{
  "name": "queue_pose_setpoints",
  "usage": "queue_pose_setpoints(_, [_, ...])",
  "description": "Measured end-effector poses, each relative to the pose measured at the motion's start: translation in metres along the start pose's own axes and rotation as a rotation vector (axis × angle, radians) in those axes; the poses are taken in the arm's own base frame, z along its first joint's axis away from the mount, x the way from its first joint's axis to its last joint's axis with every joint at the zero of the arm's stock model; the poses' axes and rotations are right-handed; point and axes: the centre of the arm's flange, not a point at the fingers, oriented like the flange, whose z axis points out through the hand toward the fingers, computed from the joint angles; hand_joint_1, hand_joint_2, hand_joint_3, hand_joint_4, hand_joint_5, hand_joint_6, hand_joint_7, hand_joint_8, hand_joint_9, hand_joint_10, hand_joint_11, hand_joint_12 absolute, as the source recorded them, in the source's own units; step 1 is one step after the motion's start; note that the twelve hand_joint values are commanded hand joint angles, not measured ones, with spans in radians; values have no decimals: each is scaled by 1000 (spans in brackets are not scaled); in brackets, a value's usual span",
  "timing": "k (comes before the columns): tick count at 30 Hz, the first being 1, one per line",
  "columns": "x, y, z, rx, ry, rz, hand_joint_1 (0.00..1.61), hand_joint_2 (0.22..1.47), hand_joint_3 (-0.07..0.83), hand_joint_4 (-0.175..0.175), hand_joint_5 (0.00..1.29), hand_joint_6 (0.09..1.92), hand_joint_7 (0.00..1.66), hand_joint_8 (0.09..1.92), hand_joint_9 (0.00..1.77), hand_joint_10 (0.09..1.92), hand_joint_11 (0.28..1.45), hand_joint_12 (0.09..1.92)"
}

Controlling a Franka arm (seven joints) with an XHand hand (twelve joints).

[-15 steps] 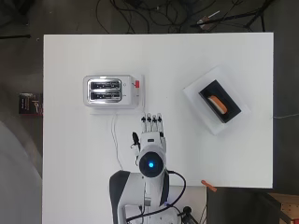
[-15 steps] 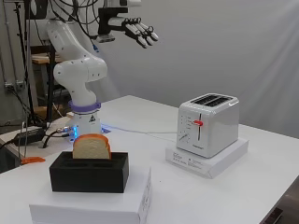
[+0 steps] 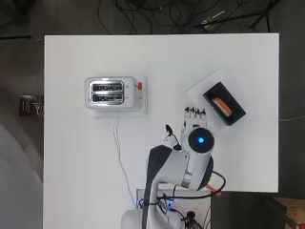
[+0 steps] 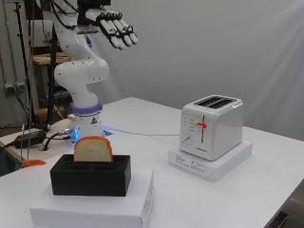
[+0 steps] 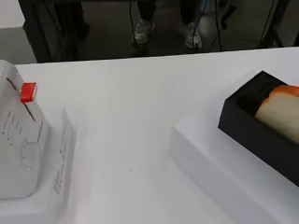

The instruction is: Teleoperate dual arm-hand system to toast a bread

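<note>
A slice of bread with a brown crust stands upright in a black holder on a white box; from overhead the bread and holder lie at the right, and the wrist view shows the bread too. The white toaster with a red lever sits left of centre on a white base; its two slots look empty. The same toaster stands at the right in the side view. My hand hovers high above the table, fingers straight and spread, holding nothing, just left of the holder from overhead.
A grey cable runs from the toaster toward the arm's base. A small orange object lies at the table's near edge by the base. Open table surface stretches beyond the toaster and holder.
The arm has swung right, carrying the hand from the table's middle toward the bread holder. Its fingers stay straight and empty.
</note>
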Motion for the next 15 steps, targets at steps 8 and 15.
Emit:
queue_pose_setpoints(8, [-5,132,50,191,-121,225,190,975,-5,-34,359,87,473,87,604,87,418,87])
queue_pose_setpoints(15, [-44,177,107,245,-145,336,172,1022,8,-34,402,87,533,87,667,87,451,87])
